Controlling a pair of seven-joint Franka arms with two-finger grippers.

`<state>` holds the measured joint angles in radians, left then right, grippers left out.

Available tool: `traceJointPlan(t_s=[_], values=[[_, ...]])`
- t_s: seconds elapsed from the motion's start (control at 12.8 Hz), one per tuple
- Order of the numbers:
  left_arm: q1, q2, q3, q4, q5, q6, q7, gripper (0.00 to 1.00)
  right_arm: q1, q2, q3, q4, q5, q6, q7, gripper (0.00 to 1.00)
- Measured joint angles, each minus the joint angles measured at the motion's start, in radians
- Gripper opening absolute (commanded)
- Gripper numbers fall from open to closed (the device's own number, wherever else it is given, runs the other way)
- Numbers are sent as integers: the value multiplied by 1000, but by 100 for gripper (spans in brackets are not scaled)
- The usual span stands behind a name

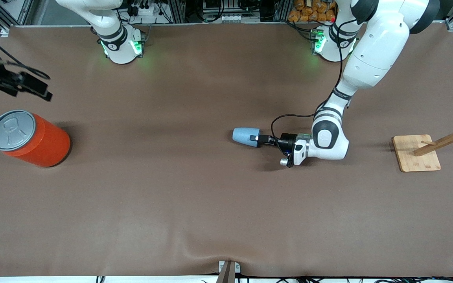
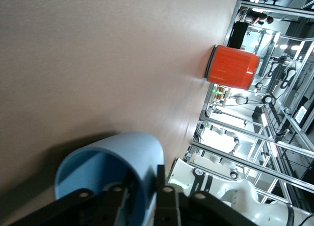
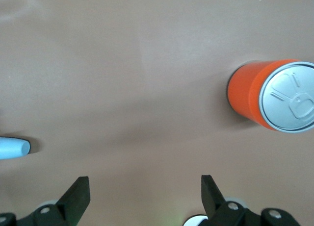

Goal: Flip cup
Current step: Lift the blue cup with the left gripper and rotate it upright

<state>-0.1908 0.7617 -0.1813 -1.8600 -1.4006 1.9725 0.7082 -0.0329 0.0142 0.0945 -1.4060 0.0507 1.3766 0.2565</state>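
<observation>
Small light-blue tapered cup on its side, rim in left pincer.

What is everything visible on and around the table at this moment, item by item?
cup: one, light blue, lying on its side near the table's middle, its rim wall between the left gripper's closing fingers
orange can: one, orange with a grey pull-tab lid, upright at the right arm's end of the table
wooden rack: one, light wood, square base with angled pegs, at the left arm's end of the table
table: one, covered in brown
left gripper: one, black fingers, low at the cup's mouth, one finger inside and one outside, closing on the wall
right gripper: one, black fingers, open, waiting in the air above the table near the orange can
</observation>
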Motion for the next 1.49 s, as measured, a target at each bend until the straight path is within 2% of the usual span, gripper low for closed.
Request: traceJointPlan(t_s=[0.16, 0.31, 0.63, 0.71, 1.18, 1.49], values=[[-2, -1, -2, 5, -1, 1, -62, 0, 1, -42, -2, -75, 0, 41, -17, 100], [-3, -2, 2, 20, -1, 13, -123, 0, 1, -43, -1, -104, -4, 62, -41, 100], [-3, -51, 13, 79, 6, 17, -289, 0, 8, -41, 2, -111, -57, 112, -162, 100], [-3, -79, 14, 92, 41, 18, -352, 0, 8, -41, 1, -111, -58, 113, -169, 100], [-10, -226, 5, 239, 623, 20, -902, 0, 8, -40, -2, -111, -57, 114, -174, 100], [-108, -239, 2, 297, 1019, 27, -1146, 0, 8, -37, -2, -111, -57, 114, -174, 100]])
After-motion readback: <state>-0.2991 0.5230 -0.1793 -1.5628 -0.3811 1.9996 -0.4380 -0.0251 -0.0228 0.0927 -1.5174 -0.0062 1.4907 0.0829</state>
